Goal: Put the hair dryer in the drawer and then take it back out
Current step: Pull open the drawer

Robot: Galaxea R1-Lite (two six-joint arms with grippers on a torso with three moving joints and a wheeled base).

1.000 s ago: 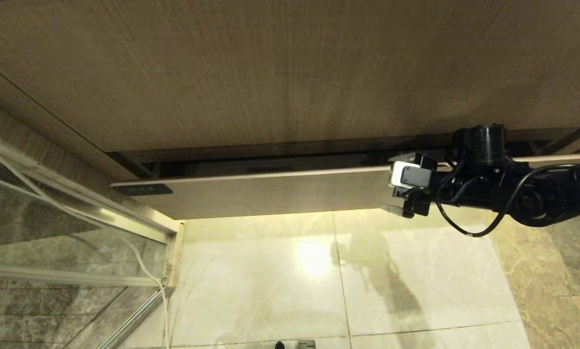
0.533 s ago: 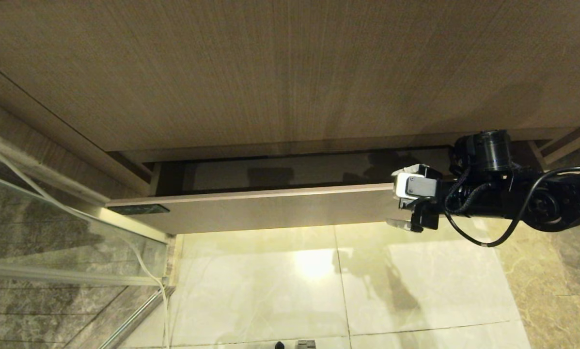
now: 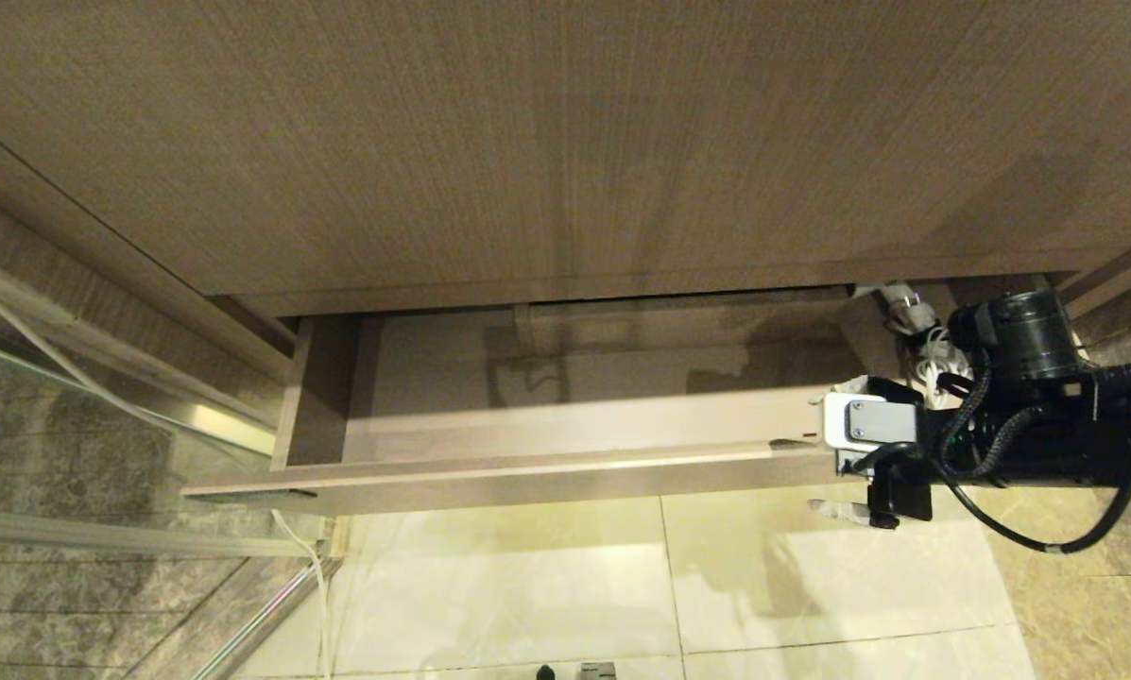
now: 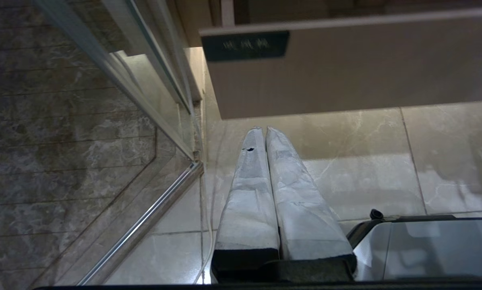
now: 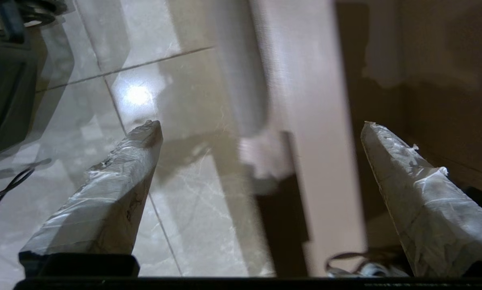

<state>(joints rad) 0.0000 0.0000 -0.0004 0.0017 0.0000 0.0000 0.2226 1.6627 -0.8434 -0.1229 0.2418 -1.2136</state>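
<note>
The hair dryer (image 3: 926, 364) is hard to make out. A pale shape with a grey cord (image 3: 905, 308) shows at the right end of the drawer (image 3: 527, 477), mostly hidden behind the right arm. That is probably it, but you cannot confirm it from here.

The drawer stands well out from the vanity. Its bare wooden floor and the boxed cutout (image 3: 678, 326) near the back are exposed.

Your right hand (image 3: 834, 463) is at the right end of the drawer front, with its fingers spread wide and straddling the panel. One finger (image 5: 144, 137) hangs outside over the floor tiles (image 3: 527, 586); the other (image 5: 385, 153) reaches inside the drawer. It pinches nothing; the panel simply sits between the fingers.

The step looks like drawing the drawer out, so pull straight along the runners. You are hooked at one end only, so any sideways drag will likely rack the drawer and bind it.

Keep the inner finger bearing flat on the back of the front panel. Keep it clear of the cord, which lies close to that finger and could snag.

Stop once there is room to reach in from above, then lift the hand up off the panel rather than twisting it free.

The left hand (image 4: 265, 133) hangs parked over the floor below the drawer's labelled left end (image 4: 245, 45), fingers pressed together. Leave it there.
</note>
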